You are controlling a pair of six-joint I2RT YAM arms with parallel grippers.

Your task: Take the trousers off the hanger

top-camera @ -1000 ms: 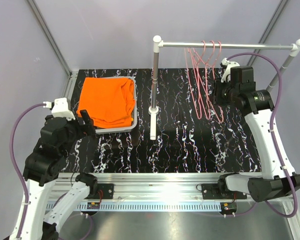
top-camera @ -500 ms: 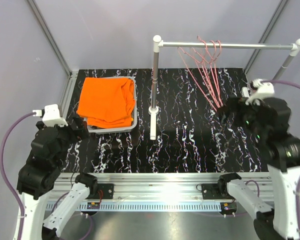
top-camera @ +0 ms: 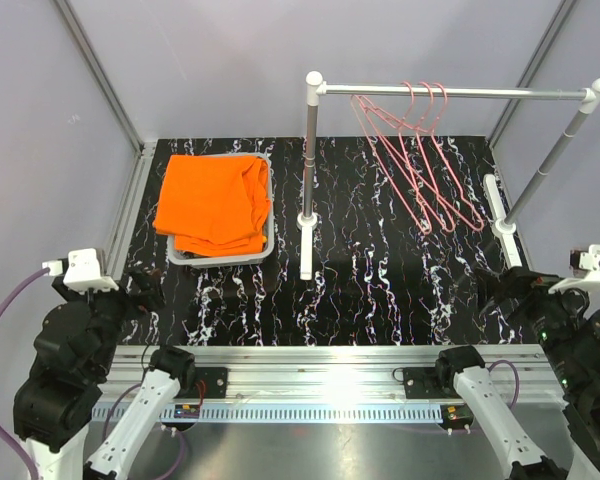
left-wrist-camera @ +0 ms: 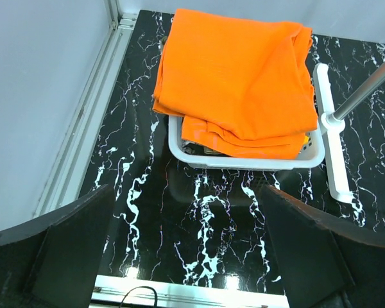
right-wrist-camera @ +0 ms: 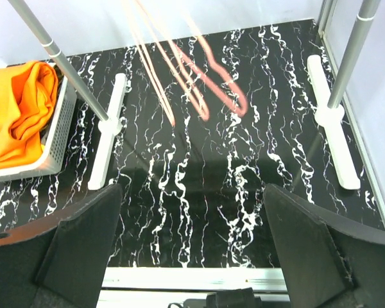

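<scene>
Orange trousers [left-wrist-camera: 237, 70] in basket [left-wrist-camera: 244, 162], hangers [top-camera: 420, 170] bare. Left fingers [left-wrist-camera: 70, 250] nearer, pile straight ahead; right fingers [right-wrist-camera: 77, 244] far off. Both spread wide, empty.

The end effector [right-wrist-camera: 191, 192] holds its two dark fingers [right-wrist-camera: 83, 247] wide apart at the bottom corners, with nothing between them — only black, white-veined tabletop [right-wrist-camera: 256, 147]. At top centre dangle blurred pink hangers [right-wrist-camera: 199, 77]. Two slanting rack poles [right-wrist-camera: 64, 67] rise from white feet [right-wrist-camera: 106, 131]. At the left edge, orange trousers [right-wrist-camera: 16, 109] spill over a white mesh basket [right-wrist-camera: 48, 154].

Right claw [right-wrist-camera: 192, 192] now clear of hangers [right-wrist-camera: 213, 72]
</scene>
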